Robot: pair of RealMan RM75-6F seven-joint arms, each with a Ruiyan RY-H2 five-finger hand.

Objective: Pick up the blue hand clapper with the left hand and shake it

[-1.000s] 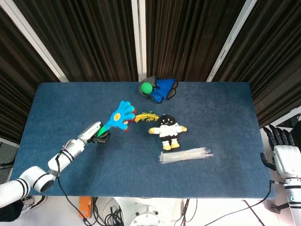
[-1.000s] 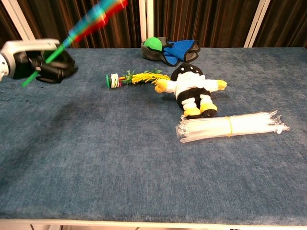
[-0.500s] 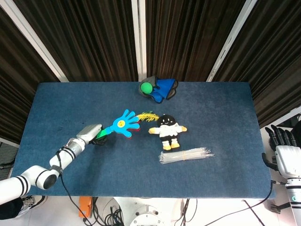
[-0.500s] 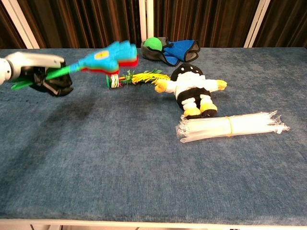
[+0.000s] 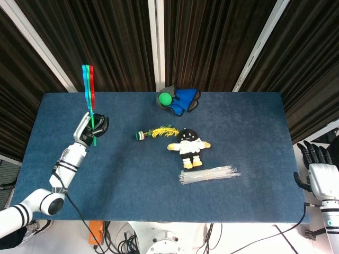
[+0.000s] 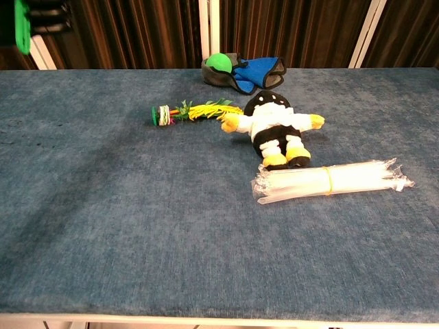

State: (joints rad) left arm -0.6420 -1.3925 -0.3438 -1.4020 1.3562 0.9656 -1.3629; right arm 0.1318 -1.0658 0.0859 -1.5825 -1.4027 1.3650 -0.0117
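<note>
Blue hand clapper (image 5: pixel 87 82) upright, pointing to 12 o'clock, gripped by left hand (image 5: pixel 93 127). Raised above tabletop (image 5: pixel 238 127). Right hand (image 5: pixel 318 169) off at 4 o'clock, fingers apart, holding nothing.

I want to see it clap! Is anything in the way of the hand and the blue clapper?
Nothing is in the way: the left hand already grips the blue hand clapper by its green handle, raised above the table. The feather toy and plush doll lie well off to the side.
</note>
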